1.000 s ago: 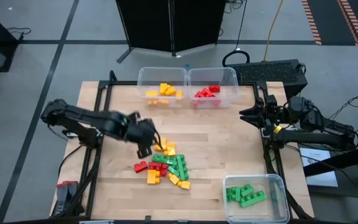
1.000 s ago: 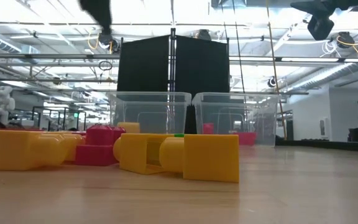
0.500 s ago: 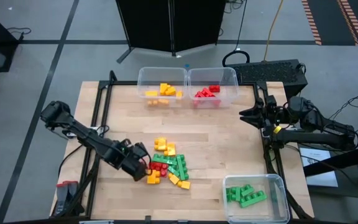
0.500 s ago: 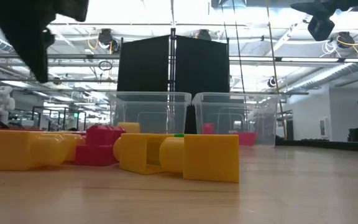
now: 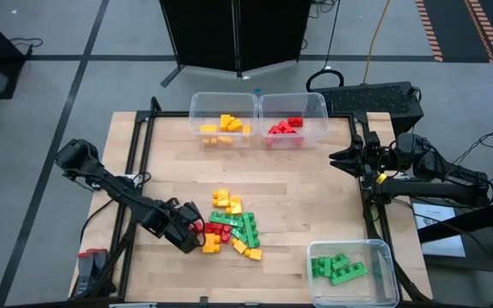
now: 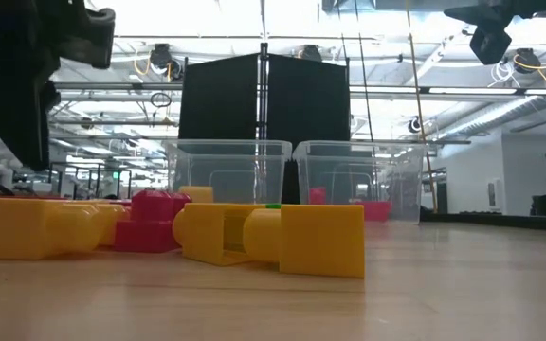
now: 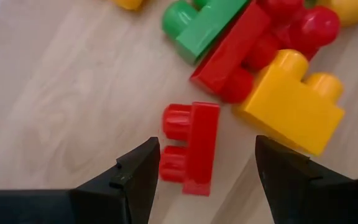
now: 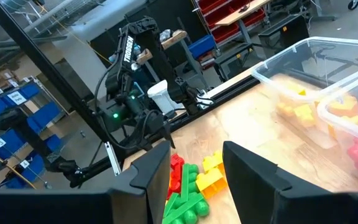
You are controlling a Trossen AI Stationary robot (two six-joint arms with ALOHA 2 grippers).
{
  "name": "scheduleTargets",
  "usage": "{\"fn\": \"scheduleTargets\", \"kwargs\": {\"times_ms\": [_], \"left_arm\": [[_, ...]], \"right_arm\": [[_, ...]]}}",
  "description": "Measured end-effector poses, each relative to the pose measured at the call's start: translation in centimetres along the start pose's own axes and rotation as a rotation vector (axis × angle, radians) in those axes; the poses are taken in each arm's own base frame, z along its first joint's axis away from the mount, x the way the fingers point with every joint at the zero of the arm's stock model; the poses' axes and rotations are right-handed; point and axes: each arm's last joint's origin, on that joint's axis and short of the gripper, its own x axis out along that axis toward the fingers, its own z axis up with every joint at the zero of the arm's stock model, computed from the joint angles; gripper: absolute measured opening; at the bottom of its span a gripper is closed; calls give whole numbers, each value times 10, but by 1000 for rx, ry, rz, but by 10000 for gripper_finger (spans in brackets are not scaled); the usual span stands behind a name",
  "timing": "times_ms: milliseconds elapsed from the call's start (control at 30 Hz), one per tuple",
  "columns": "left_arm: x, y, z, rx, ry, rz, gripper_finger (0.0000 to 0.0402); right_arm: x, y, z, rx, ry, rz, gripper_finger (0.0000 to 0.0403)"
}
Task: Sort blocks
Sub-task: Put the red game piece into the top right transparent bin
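A pile of red, yellow and green blocks [image 5: 234,227] lies on the wooden table, near its middle. A small red block [image 7: 190,148] lies on its side at the pile's left edge, studs toward one finger. My left gripper [image 7: 207,168] is low over it and open, one finger on each side of the block; it also shows in the high view [image 5: 192,233]. My right gripper [image 5: 336,158] is open and empty, held in the air at the table's right edge.
Two clear bins stand at the far edge, one with yellow blocks [image 5: 222,120] and one with red blocks [image 5: 294,118]. A third bin with green blocks [image 5: 351,272] stands at the near right corner. Bare table lies left of the pile and between pile and bins.
My left gripper has gone from the yellow blocks at the pile's far side toward the table's near edge and down, and now stands over the red block at the pile's left. The blocks have not moved.
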Motion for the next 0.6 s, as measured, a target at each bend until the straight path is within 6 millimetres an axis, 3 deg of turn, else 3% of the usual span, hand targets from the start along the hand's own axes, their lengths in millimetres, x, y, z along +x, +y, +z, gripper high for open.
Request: {"fn": "scheduleTargets", "kwargs": {"times_ms": [333, 600], "left_arm": [[23, 11, -11, 5, 8, 26, 226], [51, 1, -15, 1, 22, -6, 226]], "right_arm": [[0, 0, 0, 1, 1, -1, 144], [0, 0, 0, -3, 2, -2, 144]]}}
